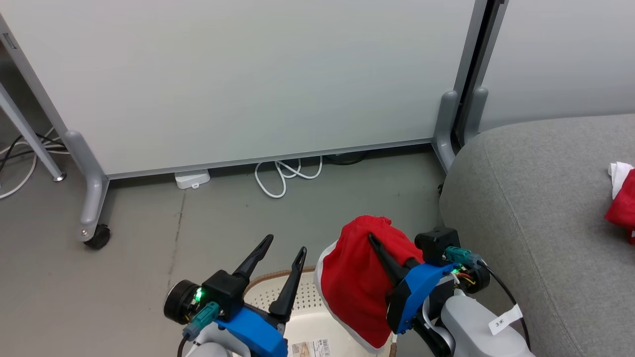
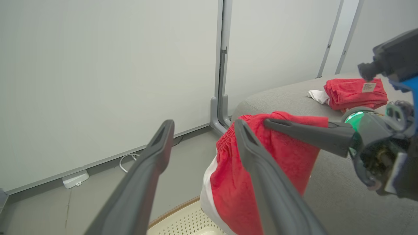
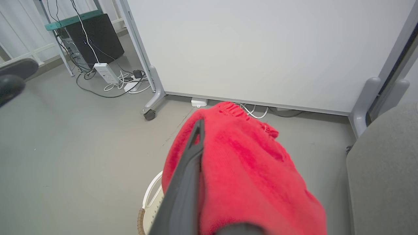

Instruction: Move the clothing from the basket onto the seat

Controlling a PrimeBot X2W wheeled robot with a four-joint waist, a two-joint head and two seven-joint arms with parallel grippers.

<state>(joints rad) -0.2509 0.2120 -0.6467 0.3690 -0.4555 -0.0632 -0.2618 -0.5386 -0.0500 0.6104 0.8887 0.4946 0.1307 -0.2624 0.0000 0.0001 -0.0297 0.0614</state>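
The left gripper (image 1: 285,245) hangs on the left with its two dark fingers spread wide and nothing between them. It is over the near-left part of the basket (image 1: 297,300), whose cream perforated wall and brown rim show at the near edge of the head view. Whether more clothing lies inside I cannot tell.

Just to the right, a red garment (image 1: 352,285) with white trim is draped over the right gripper (image 1: 379,250), which is clenched on a fold of it. The cloth hides one finger, and its hem hangs down about level with the basket's rim; whether it touches I cannot tell.

Further right is the seat (image 1: 536,208), its rounded left edge near the hanging cloth. At its far right, a second red garment (image 1: 622,206) rests on the cushion.

The step in hand looks like the carry to the seat. To do it well, raise the right arm first so the hem clears both the rim and the seat's edge. Then swing right and keep the grip until the cloth is well over the flat of the cushion. Letting go over the rounded edge risks a slide to the floor.
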